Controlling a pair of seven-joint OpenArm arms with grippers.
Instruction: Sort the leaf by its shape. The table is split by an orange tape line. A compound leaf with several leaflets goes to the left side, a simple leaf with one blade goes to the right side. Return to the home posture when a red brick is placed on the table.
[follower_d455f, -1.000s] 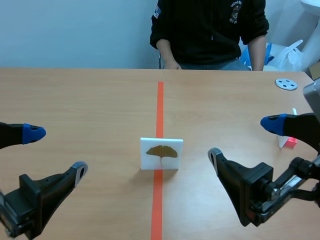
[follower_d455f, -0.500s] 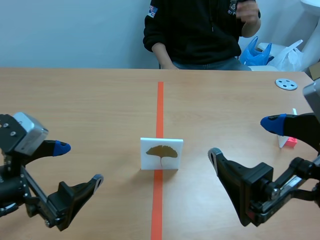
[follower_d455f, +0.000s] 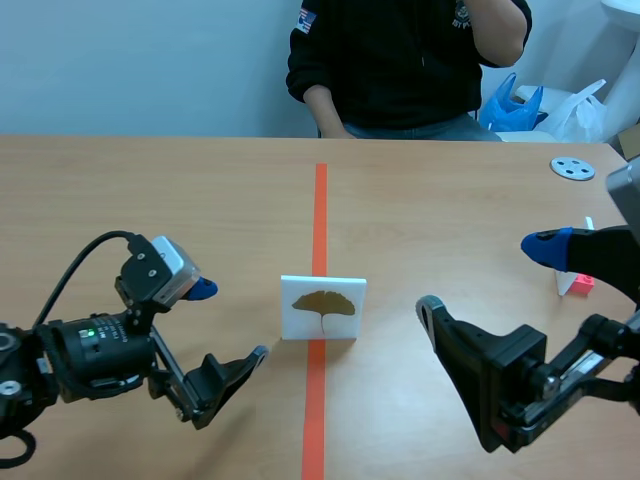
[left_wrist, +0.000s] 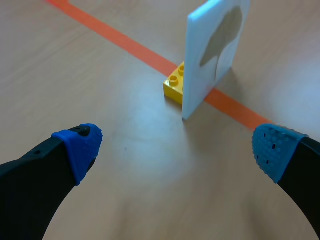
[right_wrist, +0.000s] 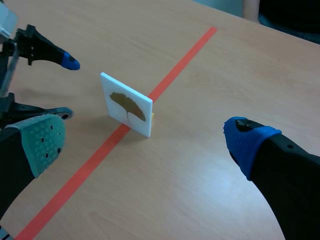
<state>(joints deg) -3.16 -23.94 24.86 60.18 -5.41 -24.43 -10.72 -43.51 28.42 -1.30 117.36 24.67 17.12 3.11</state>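
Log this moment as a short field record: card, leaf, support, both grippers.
white card: upright on the orange tape line
leaf: one fan-shaped blade, pictured on the card
yellow brick: at the card's foot, behind it
left gripper: open, beside the card, not touching
right gripper: open, apart from the card

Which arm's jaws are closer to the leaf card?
Left. Its open jaws sit just left of the leaf card; the right arm's open jaws are farther off to its right.
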